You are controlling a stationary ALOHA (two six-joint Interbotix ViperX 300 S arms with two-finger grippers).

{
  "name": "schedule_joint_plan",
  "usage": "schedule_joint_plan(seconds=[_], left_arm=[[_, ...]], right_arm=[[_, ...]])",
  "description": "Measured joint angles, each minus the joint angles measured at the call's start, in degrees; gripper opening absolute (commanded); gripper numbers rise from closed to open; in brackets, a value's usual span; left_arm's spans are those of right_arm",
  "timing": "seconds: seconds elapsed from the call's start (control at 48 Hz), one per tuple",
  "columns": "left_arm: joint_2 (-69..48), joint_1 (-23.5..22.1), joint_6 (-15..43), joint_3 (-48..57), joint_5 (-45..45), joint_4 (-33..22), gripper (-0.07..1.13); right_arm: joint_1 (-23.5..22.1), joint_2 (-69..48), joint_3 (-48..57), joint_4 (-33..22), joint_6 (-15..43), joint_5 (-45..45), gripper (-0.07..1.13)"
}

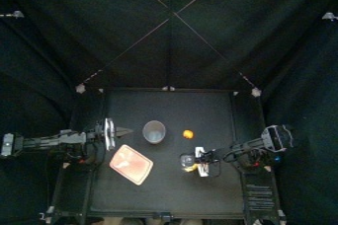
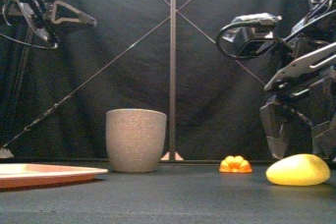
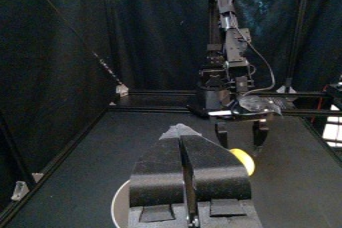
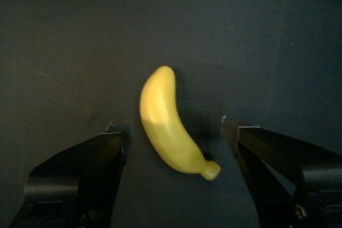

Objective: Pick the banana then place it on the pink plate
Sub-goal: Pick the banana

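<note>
The yellow banana (image 4: 167,122) lies flat on the black table, at the front right (image 2: 298,170) (image 1: 205,171). My right gripper (image 4: 171,129) hangs open just above it, one jaw on each side of the fruit and neither touching it; in the front view the gripper (image 2: 296,120) stands right behind the banana. The flat pink plate (image 1: 132,162) sits at the front left, its rim low in the front view (image 2: 39,174). My left gripper (image 1: 113,130) rests shut over the table's left side, holding nothing (image 3: 187,157).
A tall grey speckled cup (image 1: 154,130) (image 2: 136,140) stands near the table's middle. A small orange toy (image 1: 189,133) (image 2: 235,164) lies to its right, behind the banana. The right arm's base (image 3: 227,72) stands across the table.
</note>
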Motion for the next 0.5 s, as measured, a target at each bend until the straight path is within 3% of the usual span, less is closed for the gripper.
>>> schedule_joint_plan(seconds=[0.188, 0.5], left_arm=[[0.0, 0.1, 0.0, 0.4, -0.1, 0.0, -0.01], [0.0, 0.1, 0.0, 0.6, -0.1, -0.5, -0.01]], right_arm=[[0.6, 2.5, -0.6, 0.4, 0.0, 0.2, 0.91], [1.3, 3.4, -1.1, 1.2, 0.0, 0.2, 0.59]])
